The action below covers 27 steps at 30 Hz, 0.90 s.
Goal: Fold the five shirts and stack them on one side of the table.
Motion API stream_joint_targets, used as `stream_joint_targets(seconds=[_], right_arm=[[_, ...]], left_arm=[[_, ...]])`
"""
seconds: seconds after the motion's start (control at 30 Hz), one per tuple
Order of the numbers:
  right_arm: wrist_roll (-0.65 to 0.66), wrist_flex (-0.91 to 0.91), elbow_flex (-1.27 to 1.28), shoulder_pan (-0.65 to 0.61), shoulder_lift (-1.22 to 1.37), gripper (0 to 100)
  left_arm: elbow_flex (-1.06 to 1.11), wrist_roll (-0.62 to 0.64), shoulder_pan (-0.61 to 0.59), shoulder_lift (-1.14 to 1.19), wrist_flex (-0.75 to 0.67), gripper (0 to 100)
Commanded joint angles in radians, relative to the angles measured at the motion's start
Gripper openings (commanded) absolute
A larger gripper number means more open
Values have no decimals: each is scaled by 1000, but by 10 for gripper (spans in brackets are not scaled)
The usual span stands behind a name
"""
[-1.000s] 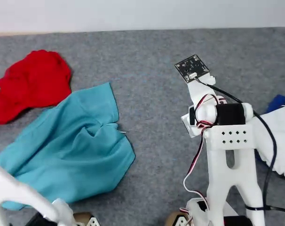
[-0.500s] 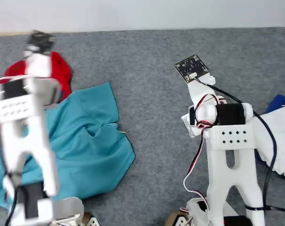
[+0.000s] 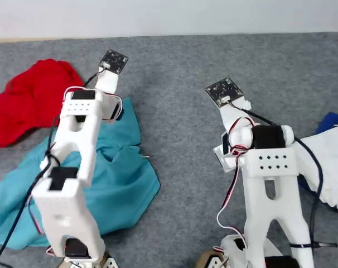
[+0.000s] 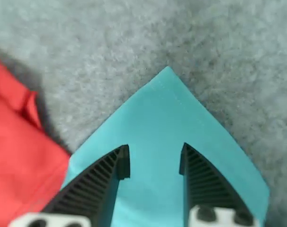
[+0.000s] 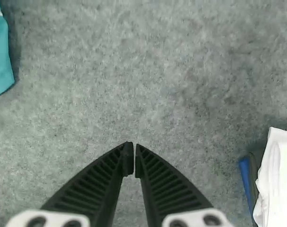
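Note:
A teal shirt lies crumpled on the grey cloth at the left, one corner pointing away. A red shirt lies bunched beside it at the far left, also seen as the red shirt in the left wrist view. My left gripper hangs open over the teal shirt's far corner, its fingers astride the fabric. My right gripper is shut with nothing in it, above bare cloth at the table's middle. A white shirt and a blue shirt lie at the right edge.
The grey felt table cover stretches bare between the two arms and along the back. A pale wall runs behind the table. The right arm's white body stands over the near right part.
The left arm has swung in from the near left corner and now stretches over the teal shirt to its far corner. The right arm has barely shifted.

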Motion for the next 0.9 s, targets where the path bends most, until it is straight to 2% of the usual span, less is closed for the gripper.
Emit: stream_joint_targets(seconds=[0.0,0.1,0.2,0.4,0.5,0.57,0.7,0.87], right_arm=[[-5,4,-8,1,-31,10],[-5,4,-8,1,-31,10],[-5,4,-8,1,-31,10],[-6,4,-8,1,-31,10],[-6,4,-8,1,-31,10],[-6,1,-8,-1,-31,10],[-6,-1,-8,-1,-31,10],[-6,4,-11,-1,-31,10]], left_arm=[[-174,0,-11,117,86,178],[-371,-3,-12,230,236,177],[-565,-64,-9,358,384,166],[-1000,-147,-3,617,666,95],[-1193,-189,-3,724,792,21],[-1268,-212,-8,772,815,6],[-1288,-199,-12,755,813,4],[-1290,-155,-12,603,813,4]])
